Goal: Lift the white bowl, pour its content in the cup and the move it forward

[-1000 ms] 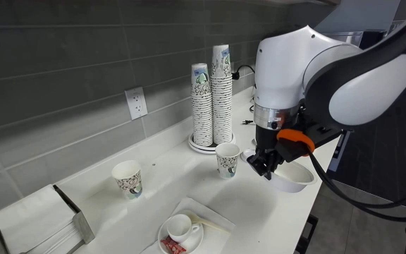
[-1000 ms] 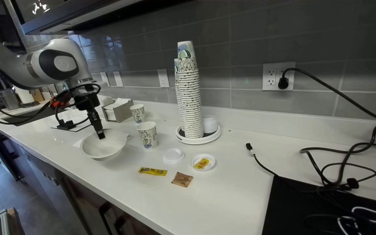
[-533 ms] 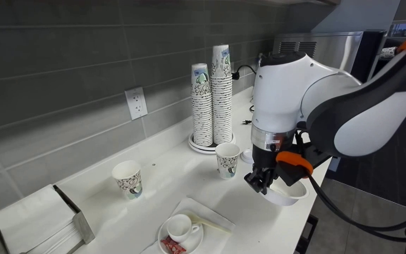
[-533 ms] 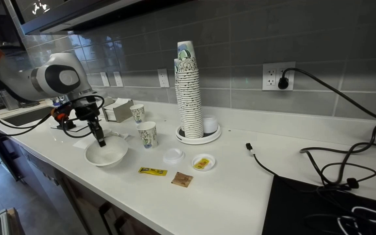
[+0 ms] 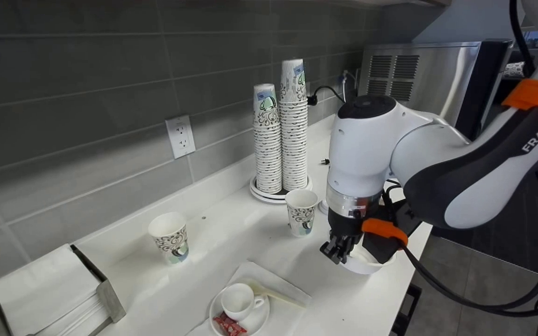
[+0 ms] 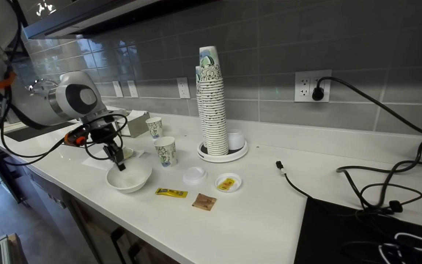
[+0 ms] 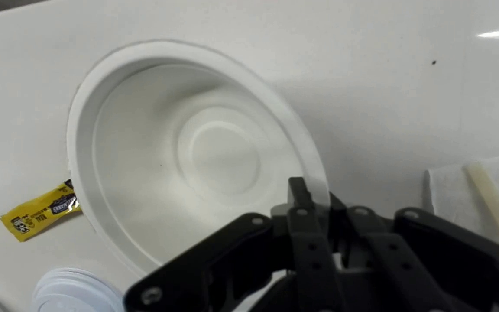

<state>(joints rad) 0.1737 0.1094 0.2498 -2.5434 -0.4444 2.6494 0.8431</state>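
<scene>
The white bowl [image 5: 361, 267] shows in both exterior views and the wrist view; it is low over the counter or on it [image 6: 130, 179], I cannot tell which. Its inside [image 7: 145, 112] looks plain, with a tiny dark speck. My gripper [image 7: 316, 190] is shut on the bowl's rim, one finger [image 7: 299, 193] inside and the other outside. It also shows in both exterior views [image 5: 336, 255] [image 6: 120, 167]. A single patterned paper cup [image 6: 166, 152] stands upright beside the bowl, apart from it [image 5: 301, 215]. A similar cup [image 5: 171, 240] stands farther along the wall; I cannot tell which is meant.
Tall cup stacks [image 6: 213, 113] stand by the wall. A lid [image 6: 195, 175], a small dish [image 6: 239, 183], a yellow packet [image 6: 171, 192] and a brown packet [image 6: 204, 201] lie near the bowl. A small white cup [image 5: 237, 301] on a saucer and a napkin holder [image 5: 111, 298] stand opposite.
My gripper has moved down with the bowl, closer to the counter, and a little toward the lid and packets. The bowl stays in its grip. The paper cups have not moved.
</scene>
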